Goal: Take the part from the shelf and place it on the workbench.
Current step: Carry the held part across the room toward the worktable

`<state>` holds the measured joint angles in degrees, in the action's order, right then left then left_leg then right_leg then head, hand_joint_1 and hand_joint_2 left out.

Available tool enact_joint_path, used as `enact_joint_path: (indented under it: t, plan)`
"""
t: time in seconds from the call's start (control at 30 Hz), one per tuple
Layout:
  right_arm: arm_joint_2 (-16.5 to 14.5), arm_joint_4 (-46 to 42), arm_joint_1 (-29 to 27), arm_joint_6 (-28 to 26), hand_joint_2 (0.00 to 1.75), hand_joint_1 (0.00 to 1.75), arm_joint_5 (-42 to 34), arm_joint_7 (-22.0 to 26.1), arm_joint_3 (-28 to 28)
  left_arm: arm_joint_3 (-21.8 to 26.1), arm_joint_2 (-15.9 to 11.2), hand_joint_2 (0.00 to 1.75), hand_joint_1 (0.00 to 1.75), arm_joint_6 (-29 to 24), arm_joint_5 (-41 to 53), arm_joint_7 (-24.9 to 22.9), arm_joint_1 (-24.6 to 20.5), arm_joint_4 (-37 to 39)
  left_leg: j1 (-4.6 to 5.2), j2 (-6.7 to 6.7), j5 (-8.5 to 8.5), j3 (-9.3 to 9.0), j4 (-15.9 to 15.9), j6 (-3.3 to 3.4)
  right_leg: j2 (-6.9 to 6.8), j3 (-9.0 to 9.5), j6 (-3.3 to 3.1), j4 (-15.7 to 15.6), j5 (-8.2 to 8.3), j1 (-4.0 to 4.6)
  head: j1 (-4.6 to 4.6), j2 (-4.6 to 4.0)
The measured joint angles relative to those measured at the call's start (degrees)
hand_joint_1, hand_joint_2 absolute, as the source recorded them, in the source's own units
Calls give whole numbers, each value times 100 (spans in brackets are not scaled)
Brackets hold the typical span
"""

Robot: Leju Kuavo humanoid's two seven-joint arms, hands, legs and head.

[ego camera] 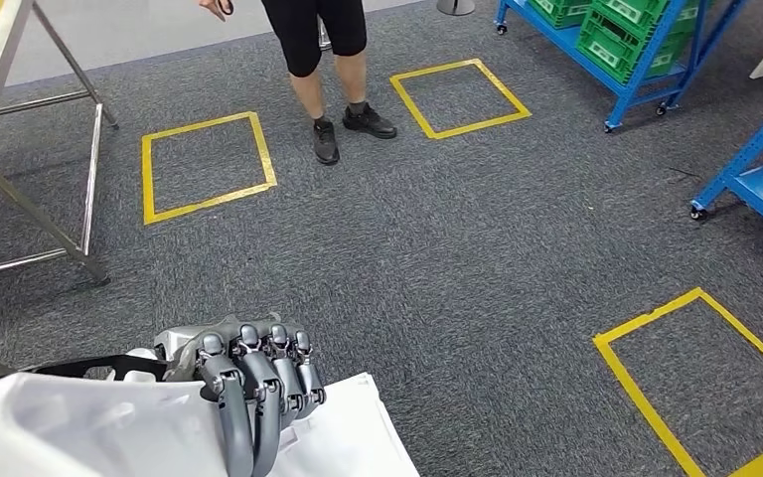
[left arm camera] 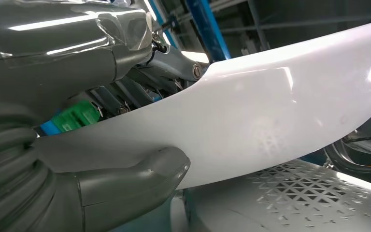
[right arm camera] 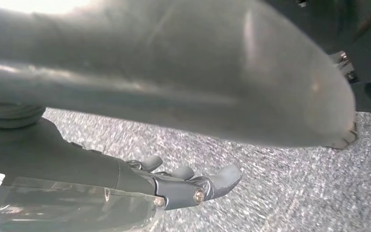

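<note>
Left robot hand (ego camera: pixel 248 383) gripping white glossy part (ego camera: pixel 139 427) low in head view, fingers (ego camera: pixel 258 397) curled over its top edge, thumb (left arm camera: pixel 140 179) pressed against its underside. Right robot hand (right arm camera: pixel 183 186) hanging above grey carpet (ego camera: pixel 437 248), fingers apart, grasping nothing. Ahead, yellow tape squares (ego camera: pixel 207 165), person's legs (ego camera: pixel 333 70), blue shelf (ego camera: pixel 636 50) carrying green crates (ego camera: pixel 636 30).

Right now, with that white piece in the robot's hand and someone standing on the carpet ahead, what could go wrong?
1. The left hand grips the white part near one edge, thumb on one face and fingers over the other; the smooth, glossy panel might slip or tilt.
2. A person stands ahead on the carpet, so walking straight on could bring the part close to their legs.
3. The metal frame's legs stand close on the robot's left; the wide part might clip them during a turn.
</note>
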<state>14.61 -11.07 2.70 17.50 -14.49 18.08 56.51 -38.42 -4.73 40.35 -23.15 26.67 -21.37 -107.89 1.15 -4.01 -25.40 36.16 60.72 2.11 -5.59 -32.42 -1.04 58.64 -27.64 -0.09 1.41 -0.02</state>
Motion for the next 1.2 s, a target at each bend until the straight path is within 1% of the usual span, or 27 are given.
enact_joint_path:
  t: [0.03,0.07,0.1,0.13,0.2,0.23,0.27,0.33,0.37,0.4,0.43,0.47,0.5,0.53,0.6,0.63,0.7,0.77,0.83,0.87,0.9,0.93,1.0,1.07,1.13,1.17,1.2]
  plan:
    - [-15,-4,0,2,0,0,-2,-1,2,11,4,175,175,-1,0,-5,-1,-14,37,-83,24,-86,-161,39,-65,13,16,-5,-12,5,0,0]
    - [-29,-8,-2,3,0,0,-3,-1,4,22,7,175,175,-2,0,-13,2,-24,51,-62,16,-89,-192,51,-135,27,38,-17,-24,7,-1,0]
    - [-37,-11,0,3,0,0,-5,-1,6,33,8,175,175,-3,-1,-21,5,-33,57,11,30,-96,-231,70,-208,53,57,-41,-30,9,5,0]
    - [-46,-17,3,3,0,0,-9,-1,8,43,6,175,175,-4,-1,-30,16,-48,42,92,67,-133,-296,82,-191,63,76,-34,-44,9,3,0]
    - [-60,-26,-13,3,0,0,-20,7,11,53,14,175,175,-7,-10,-44,19,-77,-9,256,156,-225,-448,115,106,-40,93,210,-168,-4,-8,0]
    - [-61,-28,-31,3,0,0,-25,9,13,52,22,175,175,-8,-15,-56,23,-85,-35,339,191,-260,-496,119,318,-198,93,520,-296,-26,-18,0]
    - [-61,-28,-54,2,0,0,-29,11,15,50,30,175,175,-9,-19,-69,27,-86,-44,425,201,-266,-510,127,456,-395,95,897,-438,-46,-22,0]
    - [-62,-28,-94,0,0,0,-32,11,19,48,38,175,175,-9,-23,-93,48,-86,-54,621,199,-265,-505,120,533,-727,150,1469,-588,-89,-29,0]
    - [-63,-28,-109,-4,0,0,-35,11,20,48,38,175,175,-9,-28,-102,54,-86,-65,721,194,-266,-494,107,540,-758,212,1459,-528,-121,-27,0]
    - [-66,-28,-114,-10,0,0,-39,11,20,48,38,175,175,-10,-33,-113,55,-86,-85,819,181,-267,-473,82,555,-675,290,1226,-386,-158,-27,0]
    - [-70,-28,-116,-19,0,0,-44,11,21,48,38,175,175,-11,-39,-128,54,-86,-106,910,156,-263,-434,40,628,-503,379,825,-197,-209,-29,0]
    - [-82,-28,-115,-27,0,0,-49,10,21,48,38,175,175,-14,-42,-143,55,-87,-119,989,123,-246,-380,-13,729,-341,437,464,-48,-236,-38,0]
    - [-92,-28,-111,-34,0,0,-54,8,22,48,38,175,175,-16,-46,-157,53,-87,-127,1057,86,-222,-323,-66,809,-212,439,198,50,-257,-50,0]
    - [-103,-28,-102,-39,0,0,-60,8,22,48,38,175,175,-20,-50,-174,52,-87,-129,1107,59,-194,-280,-110,865,-143,403,64,90,-258,-62,0]
    - [-114,-29,-72,-35,0,0,-62,20,23,49,34,175,175,-25,-68,-206,50,-90,-149,1189,42,-156,-254,-160,793,-117,262,53,85,-222,-76,-1]
    - [-117,-32,-60,-29,0,0,-61,30,23,50,30,175,175,-26,-78,-222,51,-92,-163,1174,36,-149,-244,-177,740,-106,217,49,86,-213,-75,-1]
    - [-116,-37,-58,-25,0,0,-65,48,23,51,20,175,175,-30,-102,-243,43,-103,-165,898,-88,-52,-14,-213,630,-68,144,37,72,-205,-51,-1]
    - [-110,-39,-77,-25,0,0,-80,54,23,51,13,175,175,-38,-128,-257,37,-114,-160,539,-409,306,695,-233,503,-33,82,35,36,-166,-23,0]
    - [-108,-38,-100,-27,0,0,-92,55,23,50,6,175,175,-46,-147,-277,43,-114,-172,441,-636,731,1422,-229,348,-16,36,35,3,-116,-19,0]
    - [-107,-37,-107,-30,0,0,-99,55,23,50,1,175,175,-47,-150,-288,44,-114,-173,434,-599,820,1520,-217,273,-6,22,36,-15,-97,-18,0]
    - [-109,-37,-111,-34,0,0,-108,55,23,49,-3,175,175,-49,-151,-295,44,-114,-168,423,-461,790,1391,-195,201,10,14,36,-35,-80,-19,0]
    - [-112,-37,-112,-45,0,0,-121,55,23,49,-5,175,175,-56,-150,-304,42,-115,-154,371,-257,650,1072,-159,134,35,11,35,-58,-66,-18,0]
    - [-122,-37,-122,-88,0,0,-159,59,22,46,-4,175,175,-90,-142,-332,24,-116,-74,84,71,272,307,-65,17,90,30,35,-114,-30,-18,0]
    - [-130,-35,-138,-143,0,0,-244,46,8,46,1,175,175,-132,-131,-358,7,-119,-1,-94,133,87,-74,-9,-95,124,70,25,-160,1,-22,0]
    - [-140,-34,-136,-178,0,0,-361,-8,-42,47,0,175,175,-150,-116,-374,13,-128,-4,19,130,49,-166,10,-206,148,113,0,-194,9,-25,0]
    - [-146,-31,-129,-186,0,0,-410,-37,-75,47,-1,175,175,-151,-109,-379,17,-140,-15,78,152,13,-226,21,-156,151,133,22,-217,-1,-25,0]
    - [-151,-27,-127,-191,0,0,-451,-56,-108,46,4,175,175,-150,-102,-384,13,-151,-33,130,176,-31,-287,37,-28,110,140,124,-268,-11,-28,0]
